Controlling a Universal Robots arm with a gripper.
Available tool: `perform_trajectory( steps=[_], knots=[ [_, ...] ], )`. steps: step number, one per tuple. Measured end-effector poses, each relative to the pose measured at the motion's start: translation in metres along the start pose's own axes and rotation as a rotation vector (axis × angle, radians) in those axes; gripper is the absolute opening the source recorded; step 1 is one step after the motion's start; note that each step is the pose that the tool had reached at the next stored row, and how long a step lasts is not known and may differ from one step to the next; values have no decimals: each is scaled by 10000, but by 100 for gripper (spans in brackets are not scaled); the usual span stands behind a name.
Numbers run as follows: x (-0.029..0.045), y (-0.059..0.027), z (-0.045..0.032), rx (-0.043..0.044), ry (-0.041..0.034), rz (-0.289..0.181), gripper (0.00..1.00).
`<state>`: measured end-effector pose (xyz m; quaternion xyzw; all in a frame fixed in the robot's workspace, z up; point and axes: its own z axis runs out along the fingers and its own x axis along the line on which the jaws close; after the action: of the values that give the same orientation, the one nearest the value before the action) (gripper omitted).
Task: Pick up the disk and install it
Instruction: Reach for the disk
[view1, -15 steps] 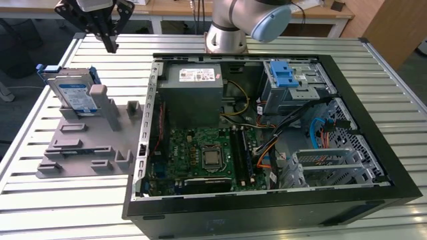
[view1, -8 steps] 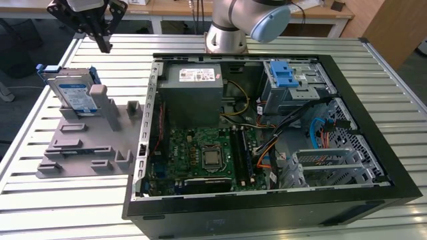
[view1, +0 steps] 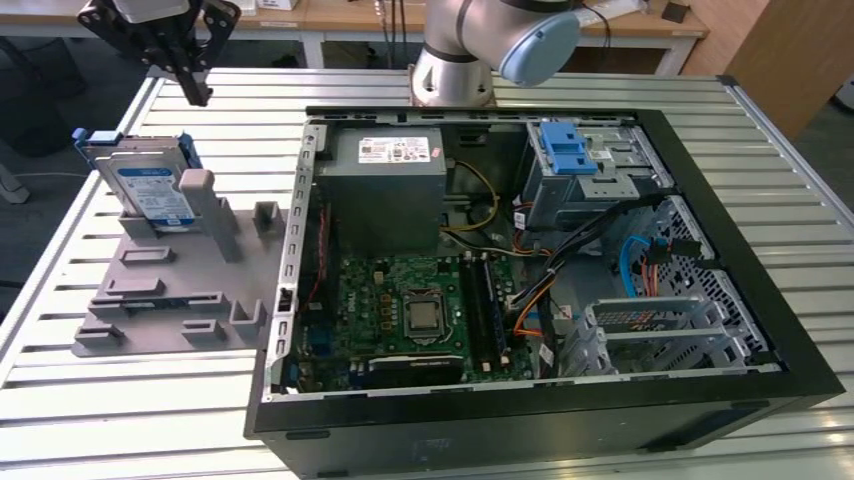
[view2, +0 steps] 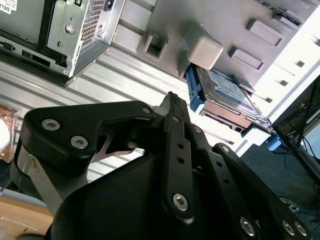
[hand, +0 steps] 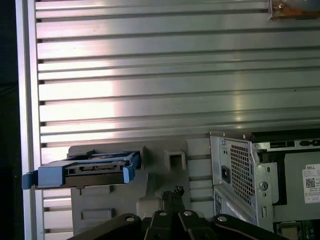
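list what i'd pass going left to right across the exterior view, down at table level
disk → grey metal box with a white sticker → blue latch → right wall of the computer case

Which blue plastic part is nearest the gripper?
The bracket framing the disk, propped on the grey stand outside the computer case; the ridged blue latch sits inside the case, farther from the gripper.
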<state>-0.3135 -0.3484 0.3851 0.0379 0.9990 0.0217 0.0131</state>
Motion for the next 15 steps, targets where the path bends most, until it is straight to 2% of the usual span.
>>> perform_trajectory(
  steps=[15],
  knots=[
    [249,-18,1,1,7,0,11]
  ],
)
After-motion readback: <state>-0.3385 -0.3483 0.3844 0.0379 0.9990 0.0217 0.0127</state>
